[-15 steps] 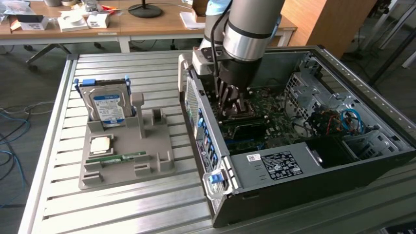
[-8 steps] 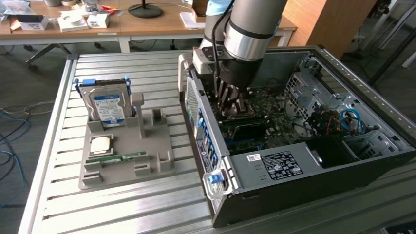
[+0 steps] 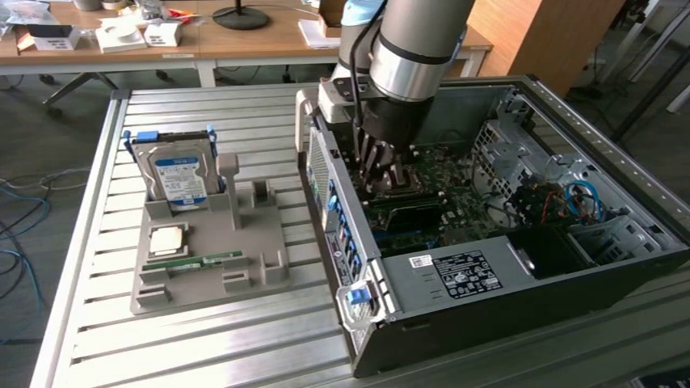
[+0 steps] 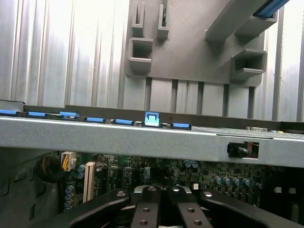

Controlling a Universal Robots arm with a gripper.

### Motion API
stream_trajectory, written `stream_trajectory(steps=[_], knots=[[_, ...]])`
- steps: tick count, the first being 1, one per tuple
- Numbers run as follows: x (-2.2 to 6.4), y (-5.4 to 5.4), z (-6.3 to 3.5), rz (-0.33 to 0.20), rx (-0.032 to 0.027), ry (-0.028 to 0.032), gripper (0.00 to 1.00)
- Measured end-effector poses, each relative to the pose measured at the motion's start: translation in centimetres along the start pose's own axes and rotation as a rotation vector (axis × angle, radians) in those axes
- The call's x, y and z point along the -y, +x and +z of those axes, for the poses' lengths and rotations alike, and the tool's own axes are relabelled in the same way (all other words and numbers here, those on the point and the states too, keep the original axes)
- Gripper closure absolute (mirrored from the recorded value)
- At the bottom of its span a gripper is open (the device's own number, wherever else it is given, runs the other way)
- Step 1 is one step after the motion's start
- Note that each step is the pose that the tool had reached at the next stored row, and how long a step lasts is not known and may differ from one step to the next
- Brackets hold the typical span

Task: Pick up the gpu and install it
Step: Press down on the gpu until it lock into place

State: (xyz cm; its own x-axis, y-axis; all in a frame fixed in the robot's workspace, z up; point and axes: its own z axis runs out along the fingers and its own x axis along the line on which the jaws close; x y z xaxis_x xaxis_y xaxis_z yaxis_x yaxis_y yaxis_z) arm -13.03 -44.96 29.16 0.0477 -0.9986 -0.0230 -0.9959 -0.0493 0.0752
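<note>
Tool (image 3: 380, 171) sits inside open computer case (image 3: 603, 267), fingers pressed together low over motherboard (image 3: 426, 206); whether gpu is pinched between them cannot be told. Card itself not distinguishable among boards inside case. Grey holder (image 3: 210, 267) on counter (image 3: 97, 323), beside case, carries hard drive (image 3: 178, 179)

The setting is a robotics lab or electronics workshop. A slatted aluminium table (image 3: 216, 339) carries an open computer case (image 3: 518, 242) with its motherboard (image 3: 431, 194) exposed, and a grey parts fixture (image 3: 205, 259) holding a hard drive (image 3: 178, 178). Wooden desks (image 3: 248, 40) with boxes and a lamp base stand behind. Loose cables (image 3: 22, 226) lie on the carpeted floor.
</note>
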Motion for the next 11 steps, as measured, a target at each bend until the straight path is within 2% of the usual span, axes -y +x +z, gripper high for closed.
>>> stream_trajectory(steps=[11], knots=[[-0.19,-0.01,0.02,-0.001,-0.0002,0.0000,0.89]])
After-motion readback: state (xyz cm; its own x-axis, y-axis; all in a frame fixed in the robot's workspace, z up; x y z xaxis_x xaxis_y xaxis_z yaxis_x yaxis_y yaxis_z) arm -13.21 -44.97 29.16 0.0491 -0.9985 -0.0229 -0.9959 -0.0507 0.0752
